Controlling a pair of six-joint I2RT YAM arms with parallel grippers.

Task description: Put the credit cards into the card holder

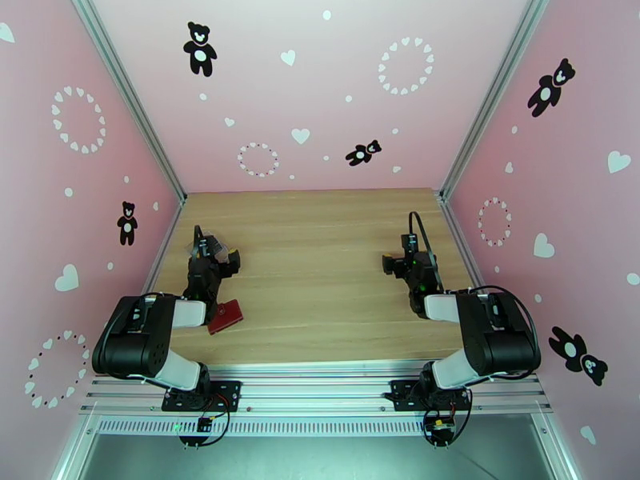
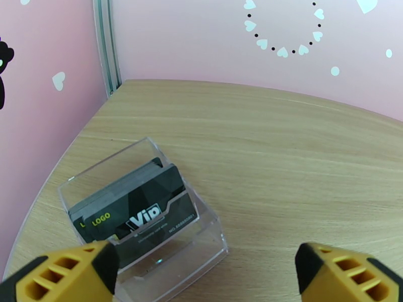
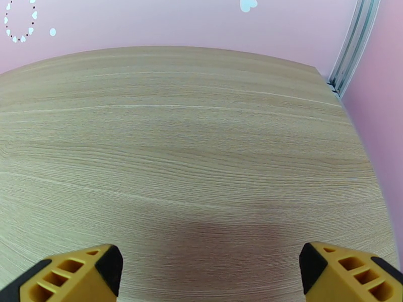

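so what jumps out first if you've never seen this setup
Pink walls printed with black teddy bears and white hearts close in a light wooden table. Near its left front, a small dark-red leather-look wallet lies by the left arm. The left gripper, yellow fingers wide open, faces a clear plastic box of dark cards.

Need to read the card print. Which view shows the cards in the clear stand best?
Left wrist view: the cards sit close, lettering legible. From the top they are a small blur beside the left arm.
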